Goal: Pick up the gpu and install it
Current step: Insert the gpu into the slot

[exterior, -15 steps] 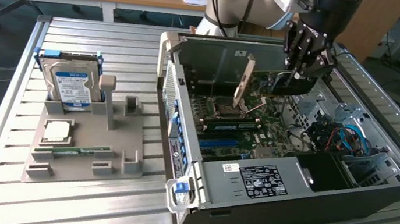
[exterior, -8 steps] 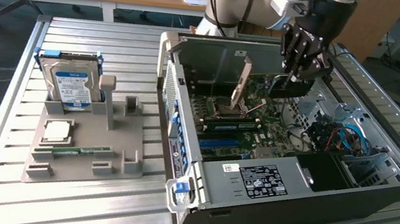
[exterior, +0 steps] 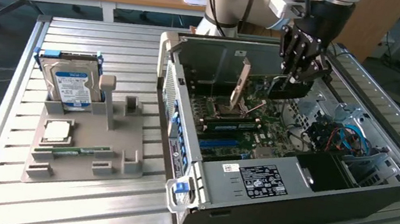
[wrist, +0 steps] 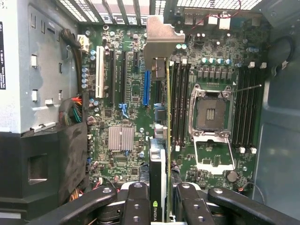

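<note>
My gripper (exterior: 296,77) hangs inside the open computer case (exterior: 376,195), shut on the gpu (exterior: 273,89). The gpu is a dark card held on edge above the motherboard (exterior: 261,126), its pale metal bracket pointing toward the case's back wall. In the wrist view the gpu (wrist: 161,44) appears edge-on, running from the silver bracket down to the black cooler between my fingers (wrist: 136,206). It hovers over the board between the blue slot (wrist: 146,89) and the memory slots, apart from them.
Left of the case, a grey fixture (exterior: 74,171) holds a silver hard drive (exterior: 71,79), a processor chip (exterior: 56,130) and a green memory stick (exterior: 72,152). In the case are the empty CPU socket (wrist: 210,112), a power supply (exterior: 261,180) and cables (exterior: 345,138).
</note>
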Controlling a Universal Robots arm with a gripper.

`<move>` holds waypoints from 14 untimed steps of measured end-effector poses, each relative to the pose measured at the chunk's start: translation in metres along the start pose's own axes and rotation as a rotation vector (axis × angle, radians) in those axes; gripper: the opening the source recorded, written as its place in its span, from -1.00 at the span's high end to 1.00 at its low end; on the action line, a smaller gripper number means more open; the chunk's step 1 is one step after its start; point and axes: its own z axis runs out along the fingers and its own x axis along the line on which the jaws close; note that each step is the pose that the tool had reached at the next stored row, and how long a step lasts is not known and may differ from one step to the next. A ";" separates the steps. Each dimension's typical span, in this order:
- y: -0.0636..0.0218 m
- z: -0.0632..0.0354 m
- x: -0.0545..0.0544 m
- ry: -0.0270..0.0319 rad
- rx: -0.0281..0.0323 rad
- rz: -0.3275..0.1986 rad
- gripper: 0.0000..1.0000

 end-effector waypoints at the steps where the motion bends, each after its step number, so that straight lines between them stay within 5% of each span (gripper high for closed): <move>1: 0.0000 0.0003 0.000 -0.0002 0.0001 0.000 0.47; 14: 0.0019 0.0107 0.000 0.0001 -0.0001 0.000 0.47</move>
